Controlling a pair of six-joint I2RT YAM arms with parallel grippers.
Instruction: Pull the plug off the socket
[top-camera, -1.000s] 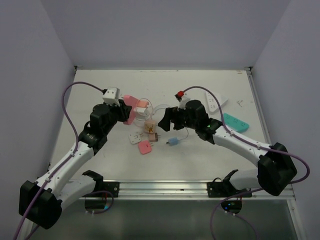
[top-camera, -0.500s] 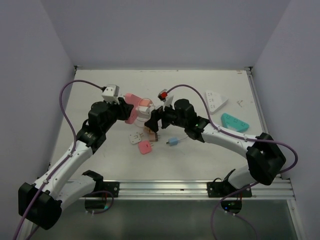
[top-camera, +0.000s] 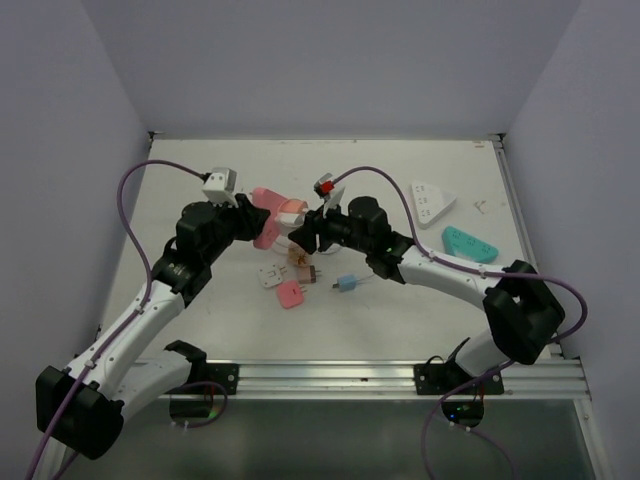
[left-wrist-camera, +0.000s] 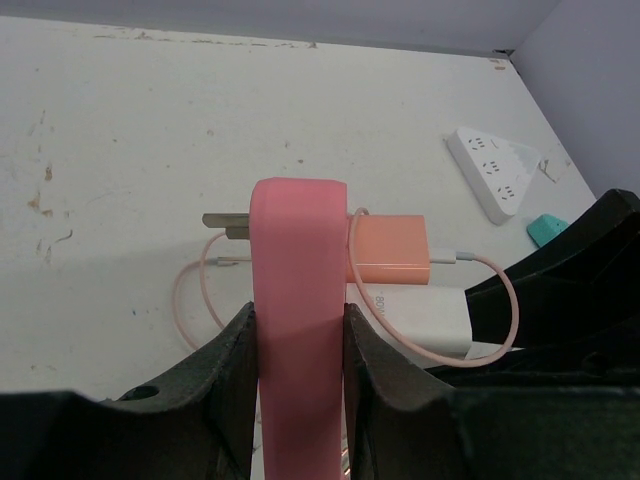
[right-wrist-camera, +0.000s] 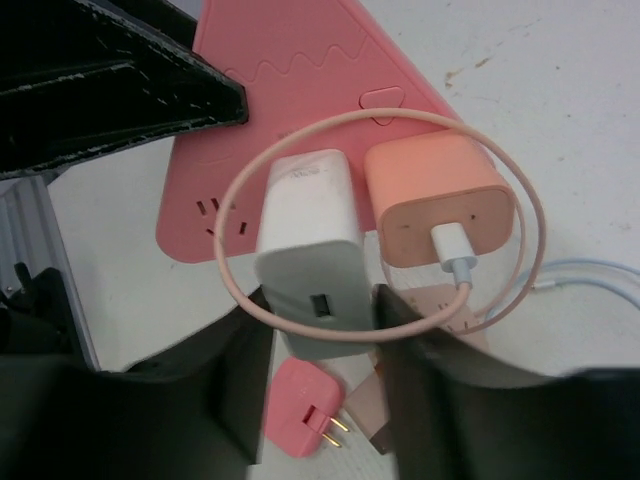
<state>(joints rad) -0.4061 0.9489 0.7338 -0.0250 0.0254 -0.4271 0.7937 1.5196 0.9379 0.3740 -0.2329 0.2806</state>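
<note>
**Left arm.** The left pincer is clamped on the pink socket. Both fingers press flat against the socket's two broad faces. The socket stands on edge between them, left of the worktop centre.

**Right arm.** The right pincer is narrowed to the width of the white plug. One finger lies against each side of the plug body, near its outer end. The white plug is seated in the face of the pink socket.

**Neighbouring plug.** The orange plug is seated in the same face, just beside the white plug. A cable enters its outer end and loops around both plug bodies. The loop crosses in front of the white plug.

**Other items on the worktop.**
- The white power strip lies at the far right, well apart from both pincers.
- The teal power strip lies just near of the white one.
- The small pink plug lies loose, near of the held socket.
- The blue plug lies to its right, with further loose plugs between them and the socket.
</note>
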